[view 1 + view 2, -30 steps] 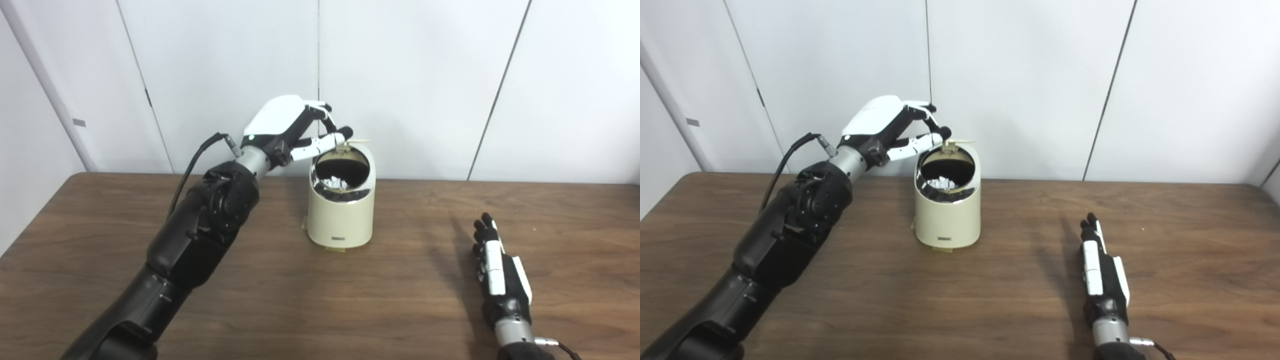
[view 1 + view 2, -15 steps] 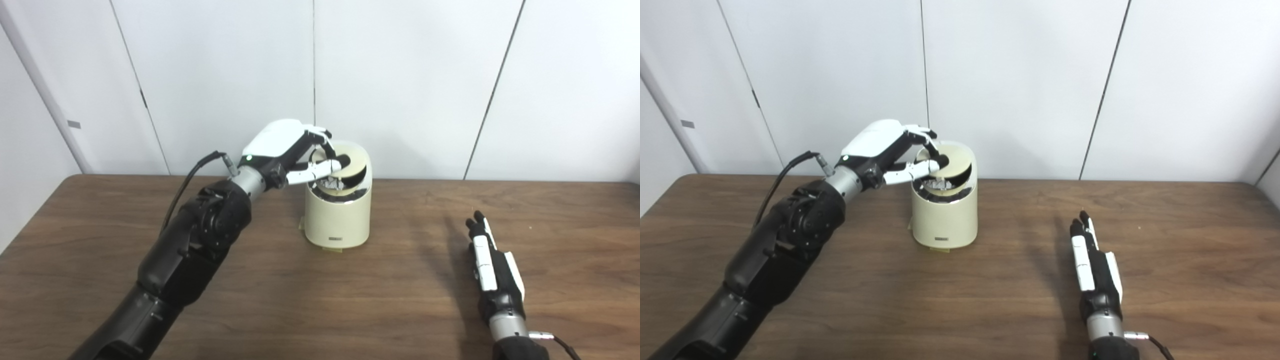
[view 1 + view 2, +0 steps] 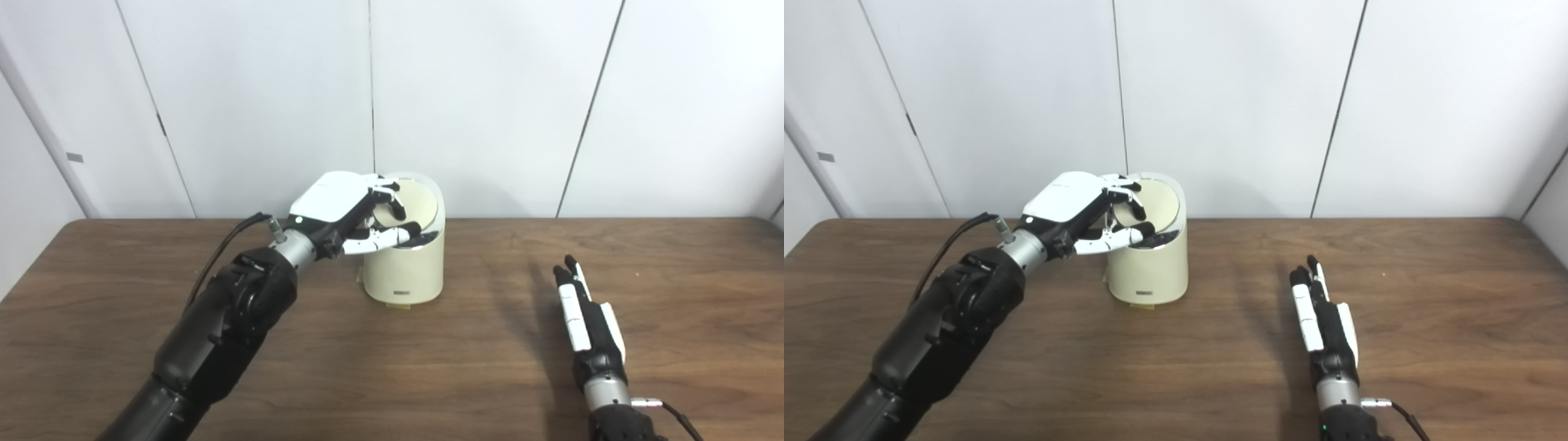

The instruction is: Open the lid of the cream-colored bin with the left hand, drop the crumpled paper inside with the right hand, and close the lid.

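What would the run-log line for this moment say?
phase: closing lid | left hand: on lid, nearly down | right hand: open, held above table | bin: upright

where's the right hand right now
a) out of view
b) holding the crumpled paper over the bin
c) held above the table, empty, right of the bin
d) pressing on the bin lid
c: the right hand is stretched out above the table, holding nothing, well to the right of the cream-colored bin.

lid (image 3: 409,204) swung down from upright to nearly shut on bin (image 3: 404,272), left hand (image 3: 343,211) lowered with it
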### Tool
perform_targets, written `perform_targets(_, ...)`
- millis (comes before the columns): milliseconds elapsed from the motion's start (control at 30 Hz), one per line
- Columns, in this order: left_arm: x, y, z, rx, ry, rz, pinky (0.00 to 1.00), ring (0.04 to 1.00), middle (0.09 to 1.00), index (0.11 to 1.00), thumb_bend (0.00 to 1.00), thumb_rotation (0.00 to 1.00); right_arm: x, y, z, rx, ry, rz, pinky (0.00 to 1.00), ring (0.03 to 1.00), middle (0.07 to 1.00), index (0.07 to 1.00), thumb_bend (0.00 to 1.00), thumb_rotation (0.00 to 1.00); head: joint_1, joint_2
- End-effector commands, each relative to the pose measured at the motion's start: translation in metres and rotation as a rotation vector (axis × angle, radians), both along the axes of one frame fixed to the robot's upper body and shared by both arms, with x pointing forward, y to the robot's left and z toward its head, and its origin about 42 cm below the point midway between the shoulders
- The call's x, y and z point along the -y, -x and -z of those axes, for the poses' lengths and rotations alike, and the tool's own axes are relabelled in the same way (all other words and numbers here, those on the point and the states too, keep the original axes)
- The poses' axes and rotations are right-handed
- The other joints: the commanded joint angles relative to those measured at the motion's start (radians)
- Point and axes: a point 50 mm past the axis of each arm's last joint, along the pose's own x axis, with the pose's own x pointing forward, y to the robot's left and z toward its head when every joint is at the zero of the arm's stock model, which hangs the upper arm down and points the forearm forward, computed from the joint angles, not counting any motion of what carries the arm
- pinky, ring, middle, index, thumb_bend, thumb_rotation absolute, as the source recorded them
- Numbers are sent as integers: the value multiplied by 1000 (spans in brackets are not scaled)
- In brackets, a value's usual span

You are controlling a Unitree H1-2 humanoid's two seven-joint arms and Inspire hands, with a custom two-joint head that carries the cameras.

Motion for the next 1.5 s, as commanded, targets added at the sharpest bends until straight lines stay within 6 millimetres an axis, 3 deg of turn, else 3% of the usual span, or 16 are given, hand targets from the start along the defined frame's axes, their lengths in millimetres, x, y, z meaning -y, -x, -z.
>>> perform_targets(0,3,-6,5,3,-83,23,830,924,896,697,548,999,-5,-5,-14,49,26,-31,1000,995,953,1000,627,1000,-5,2)
perform_targets(267,2,-7,25,65,-282,31,943,976,933,721,552,944,-7,-5,-19,65,46,-40,1000,988,943,1000,646,1000,-7,4)
perform_targets(500,-2,-6,24,75,-326,29,951,985,935,712,563,912,-9,-5,-19,65,19,-35,1000,1000,946,1000,649,1000,-2,5)
perform_targets(667,-7,-4,16,87,-309,31,943,967,930,725,550,973,-8,-6,-16,62,31,-40,1000,1000,947,1000,650,1000,-1,6)
perform_targets(900,-15,-4,-5,114,-119,14,875,912,862,740,534,949,-9,-6,-17,56,49,-36,1000,1000,939,1000,647,1000,0,7)
perform_targets(1067,-24,-1,-22,193,41,4,807,890,871,867,491,849,-9,-5,-17,44,-6,-31,1000,1000,945,1000,634,1000,0,10)
perform_targets(1167,-26,4,-30,150,215,-21,754,864,869,887,475,782,-8,-5,-15,43,-29,-34,1000,1000,954,1000,644,1000,3,12)
perform_targets(1200,-26,7,-32,121,261,-31,747,861,868,900,478,802,-7,-6,-15,43,-28,-34,1000,1000,954,1000,640,1000,3,12)
perform_targets(1333,-29,19,-33,-18,443,-74,800,888,871,955,494,864,-6,-6,-14,30,-7,-30,1000,996,943,1000,644,1000,2,11)
perform_targets(1467,-42,33,-20,-102,625,-132,854,888,881,993,454,838,-4,-4,-15,30,1,-32,1000,998,942,1000,618,1000,6,14)
